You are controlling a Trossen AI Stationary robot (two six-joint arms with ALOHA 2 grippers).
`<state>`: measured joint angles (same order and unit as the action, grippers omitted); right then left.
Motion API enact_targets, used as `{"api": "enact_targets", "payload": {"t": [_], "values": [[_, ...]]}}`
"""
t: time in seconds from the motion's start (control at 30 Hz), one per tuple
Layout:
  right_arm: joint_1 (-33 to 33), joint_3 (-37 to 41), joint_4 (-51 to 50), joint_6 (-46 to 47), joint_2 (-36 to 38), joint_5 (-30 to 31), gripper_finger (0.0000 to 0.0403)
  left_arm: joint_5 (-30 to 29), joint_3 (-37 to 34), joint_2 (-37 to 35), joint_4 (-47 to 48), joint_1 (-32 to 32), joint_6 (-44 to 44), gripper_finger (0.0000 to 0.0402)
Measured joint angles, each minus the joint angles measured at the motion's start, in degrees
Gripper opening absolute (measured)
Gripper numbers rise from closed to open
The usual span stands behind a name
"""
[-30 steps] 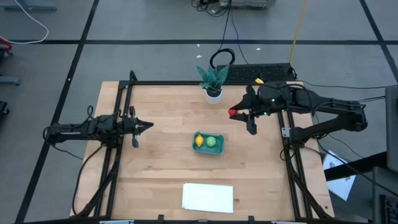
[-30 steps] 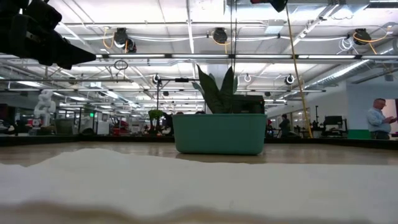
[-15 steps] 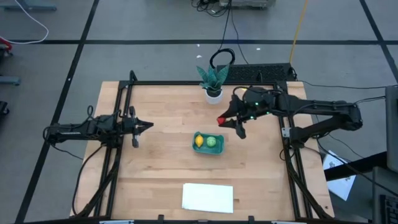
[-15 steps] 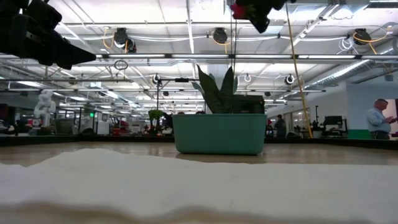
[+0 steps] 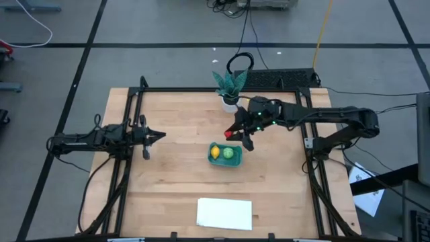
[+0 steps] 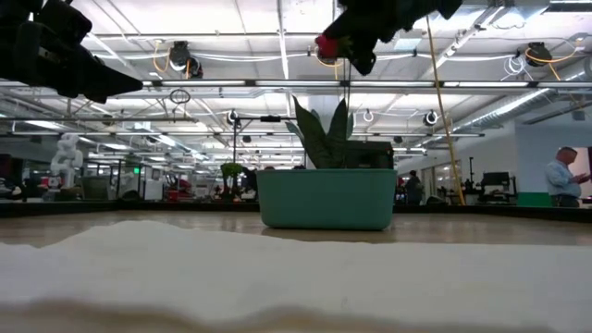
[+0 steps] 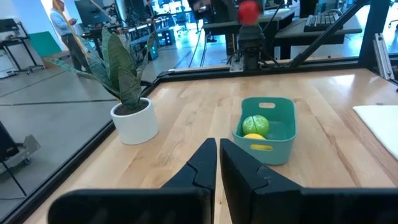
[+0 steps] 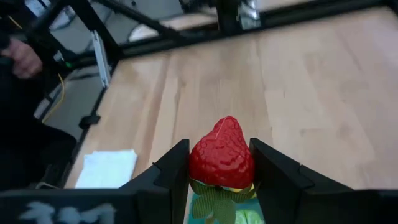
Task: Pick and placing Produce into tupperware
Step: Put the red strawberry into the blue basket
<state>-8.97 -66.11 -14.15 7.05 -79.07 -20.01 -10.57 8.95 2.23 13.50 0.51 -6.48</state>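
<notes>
right gripper (image 5: 232, 134) clenched on red strawberry (image 8: 222, 154), held in air just beside teal tub (image 5: 234, 162) | tub holds lemon (image 5: 215, 152), green piece (image 5: 228, 153) | left gripper (image 5: 156, 136) closed, well apart

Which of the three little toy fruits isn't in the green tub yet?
The red strawberry: the right gripper holds it in the air near the tub, while the yellow lemon and round green piece lie inside.
</notes>
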Motion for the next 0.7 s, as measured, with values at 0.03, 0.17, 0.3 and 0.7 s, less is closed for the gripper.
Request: {"api": "enact_targets", "payload": {"t": [0.03,0.17,0.3,0.7], "values": [[0.0,0.0,-0.1,-0.1,-0.7,0.0,0.0135,0.0,0.0,0.0,0.0,0.0,0.0,0.0026],[0.1,0.0,-0.8,-0.2,-2.5,0.0,0.0135,0.0,0.0,0.0,0.0,0.0,0.0,0.0026],[0.0,0.0,-1.1,0.1,-3.4,0.0,0.0135,0.0,0.0,0.0,0.0,0.0,0.1,0.0026],[-0.4,0.0,-11.5,1.0,-3.4,-2.8,0.0135,0.0,0.0,0.0,0.0,0.0,0.1,0.0026]]}}
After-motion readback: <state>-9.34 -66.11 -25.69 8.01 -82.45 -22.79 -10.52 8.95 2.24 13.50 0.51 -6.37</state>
